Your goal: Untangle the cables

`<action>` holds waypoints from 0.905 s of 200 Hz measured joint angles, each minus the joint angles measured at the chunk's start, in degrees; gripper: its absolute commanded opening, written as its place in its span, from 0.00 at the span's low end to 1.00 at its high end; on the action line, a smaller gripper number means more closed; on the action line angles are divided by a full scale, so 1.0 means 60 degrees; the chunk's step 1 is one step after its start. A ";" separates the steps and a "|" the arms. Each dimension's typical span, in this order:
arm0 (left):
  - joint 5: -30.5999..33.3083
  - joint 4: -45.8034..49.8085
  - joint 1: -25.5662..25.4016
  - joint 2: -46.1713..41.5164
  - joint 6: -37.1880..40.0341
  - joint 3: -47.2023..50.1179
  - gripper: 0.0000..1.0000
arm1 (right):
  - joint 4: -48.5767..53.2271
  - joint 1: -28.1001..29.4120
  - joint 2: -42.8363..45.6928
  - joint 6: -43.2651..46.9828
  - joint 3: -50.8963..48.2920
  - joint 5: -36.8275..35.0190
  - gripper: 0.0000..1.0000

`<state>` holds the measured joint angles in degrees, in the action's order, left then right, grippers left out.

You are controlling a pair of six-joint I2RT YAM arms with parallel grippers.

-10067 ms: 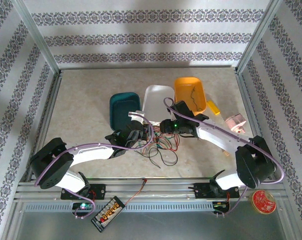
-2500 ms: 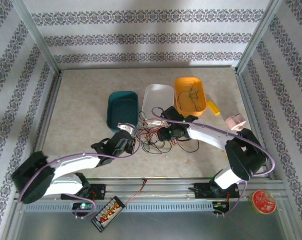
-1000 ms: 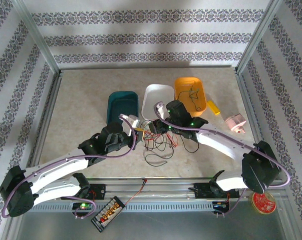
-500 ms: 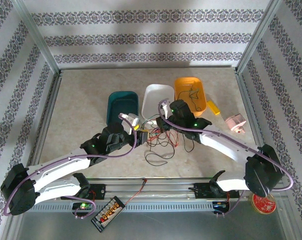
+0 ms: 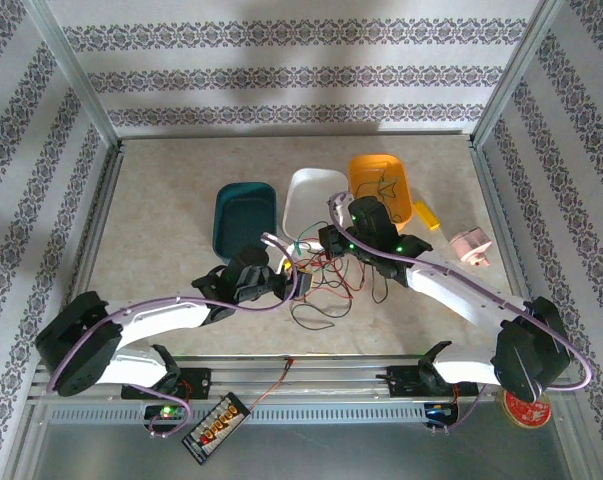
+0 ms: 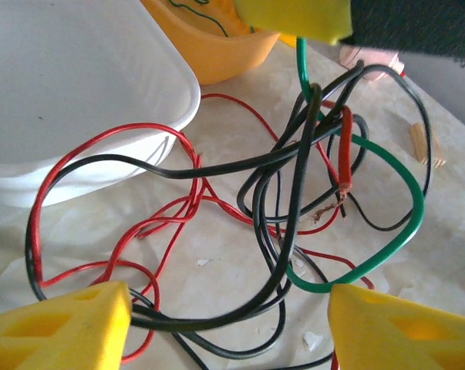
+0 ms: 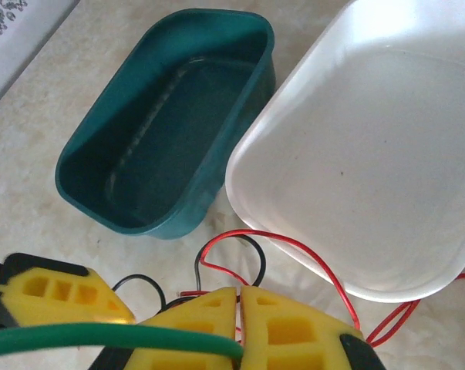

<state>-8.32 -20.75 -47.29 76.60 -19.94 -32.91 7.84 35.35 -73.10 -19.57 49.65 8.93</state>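
Observation:
The cables point(image 5: 326, 285) lie as a loose tangle of red, black and green wires on the table in front of the white tray point(image 5: 316, 195). My right gripper point(image 5: 328, 243) point(image 7: 240, 308) is shut on the green cable point(image 7: 101, 338), whose loop point(image 6: 402, 200) hangs down over black cables point(image 6: 294, 154) and red cables point(image 6: 124, 223). My left gripper point(image 5: 293, 284) point(image 6: 228, 331) is open and low over the tangle, with black strands running between its yellow fingers point(image 6: 62, 331). More thin wires sit coiled in the orange tray point(image 5: 379, 190).
A teal tray point(image 5: 246, 218) stands left of the white one. A yellow block point(image 5: 426, 215) and a pink object point(image 5: 469, 245) lie at the right. A circuit board point(image 5: 218, 425) with its red wire and a red disc point(image 5: 526, 400) sit by the near rail.
My left gripper has moved toward the near right over the tangle. The right gripper has closed on the green cable, shifted slightly right.

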 measured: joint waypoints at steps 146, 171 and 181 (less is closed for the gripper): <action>0.0929 -0.1457 -0.0004 0.0823 -0.0976 0.0896 0.00 | 0.0004 -0.0251 0.1351 -0.0477 -0.1016 -0.3348 0.00; 0.1264 -0.0980 0.0000 0.0153 -0.0976 0.1195 0.00 | 0.0007 -0.0255 0.1639 -0.0532 -0.1311 -0.4470 0.00; 0.1432 -0.0754 0.0000 -0.0106 -0.0976 0.1308 0.00 | 0.0011 -0.0310 0.1738 -0.0535 -0.1410 -0.4845 0.00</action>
<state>0.27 -25.28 -47.29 75.96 -25.80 -25.06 7.90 33.50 -62.67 -22.79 41.19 -20.14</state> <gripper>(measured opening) 0.041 0.045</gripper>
